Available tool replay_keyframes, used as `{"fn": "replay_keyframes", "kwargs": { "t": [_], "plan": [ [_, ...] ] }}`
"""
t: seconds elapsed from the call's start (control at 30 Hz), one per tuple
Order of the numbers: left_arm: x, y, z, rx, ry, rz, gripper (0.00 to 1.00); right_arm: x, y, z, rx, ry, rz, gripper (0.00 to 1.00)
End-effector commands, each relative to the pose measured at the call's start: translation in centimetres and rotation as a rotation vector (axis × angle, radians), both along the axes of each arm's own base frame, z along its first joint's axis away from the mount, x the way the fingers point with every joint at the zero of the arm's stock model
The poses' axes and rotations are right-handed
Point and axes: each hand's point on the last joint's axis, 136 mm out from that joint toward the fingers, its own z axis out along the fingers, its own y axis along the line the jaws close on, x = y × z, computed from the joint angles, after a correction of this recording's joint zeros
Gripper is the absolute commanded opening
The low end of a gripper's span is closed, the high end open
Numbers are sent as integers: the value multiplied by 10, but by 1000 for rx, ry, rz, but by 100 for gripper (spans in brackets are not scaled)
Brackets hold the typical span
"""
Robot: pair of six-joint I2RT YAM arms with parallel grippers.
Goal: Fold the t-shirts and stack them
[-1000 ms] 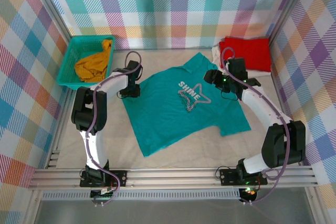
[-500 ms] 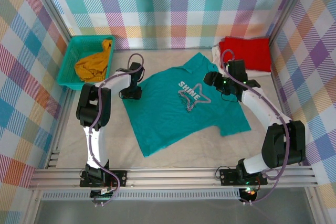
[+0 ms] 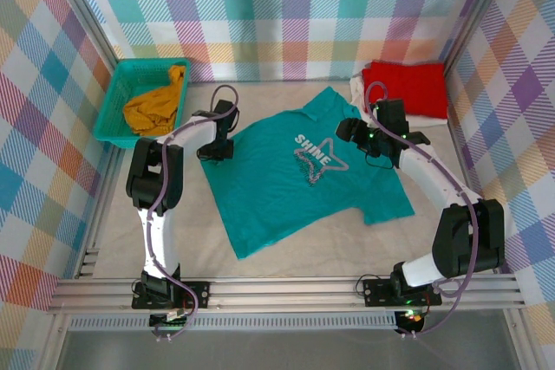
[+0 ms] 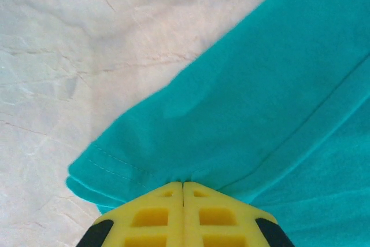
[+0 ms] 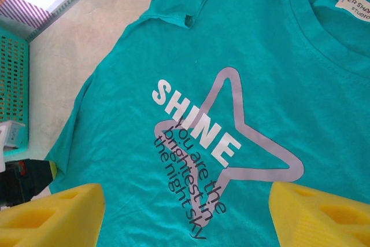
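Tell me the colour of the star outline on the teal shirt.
Pale lilac-grey star outline, clearest in the right wrist view.

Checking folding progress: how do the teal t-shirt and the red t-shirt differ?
The teal t-shirt lies spread open mid-table; the red t-shirt sits folded in the far right corner. Teal carries a lilac-grey star print; red looks plain. Both lie outside the basket.

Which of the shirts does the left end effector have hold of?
The teal SHINE t-shirt, spread flat mid-table: the left end effector is shut on its hem corner. The red t-shirt lies folded far right; the mustard t-shirt sits crumpled in the basket.
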Motion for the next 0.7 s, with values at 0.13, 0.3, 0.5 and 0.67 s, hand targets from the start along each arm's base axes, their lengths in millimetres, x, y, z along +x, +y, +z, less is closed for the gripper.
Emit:
{"fn": "replay_keyframes", "kwargs": {
  "t": [0.13, 0.3, 0.5, 0.67],
  "plan": [
    [52, 30, 45, 35, -154, 105, 0, 4, -1, 3, -2, -28, 2, 76],
    [73, 67, 46, 127, -188, 212, 0, 8, -3, 3, -11, -30, -5, 76],
    [88, 84, 49, 158, -209, 278, 32, 14, -2, 9, -14, -36, -2, 77],
    [85, 75, 93, 152, -322, 285, 41, 19, -3, 17, -26, -50, 0, 78]
  ]
}}
